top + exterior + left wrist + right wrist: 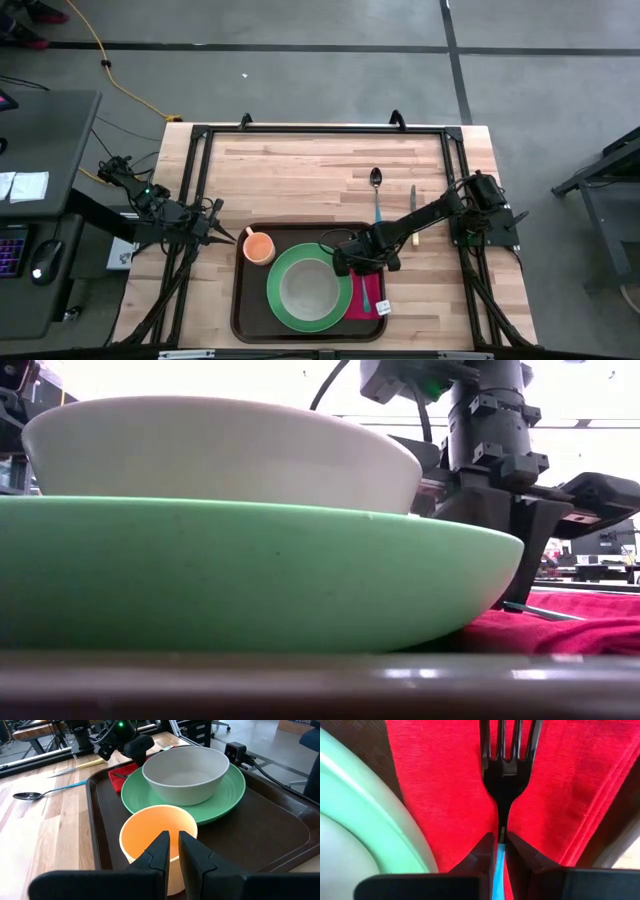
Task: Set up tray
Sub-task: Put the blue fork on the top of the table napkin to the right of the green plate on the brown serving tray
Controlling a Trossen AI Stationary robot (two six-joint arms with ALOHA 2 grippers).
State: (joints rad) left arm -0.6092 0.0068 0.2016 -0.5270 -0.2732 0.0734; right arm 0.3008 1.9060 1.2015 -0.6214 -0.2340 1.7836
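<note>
The right gripper is pinched nearly closed on the light-blue handle of a dark fork, whose tines lie flat on a red cloth napkin of fine woven texture. The napkin lies folded inside the tray, at three o'clock of a round, smooth green plate; a plain off-white bowl sits in the plate's middle, and its hollow looks bare. At ten o'clock of the plate an orange cup stands upright in the tray's corner, nothing showing inside. The left gripper, fingers drawn close with a thin gap and holding nothing, hovers just at the cup's near rim. The tray, dark brown with rounded corners and a raised rim, rests at the six o'clock edge of the pale wooden desk. A spoon and a knife lie on bare wood at one o'clock of the tray.
</note>
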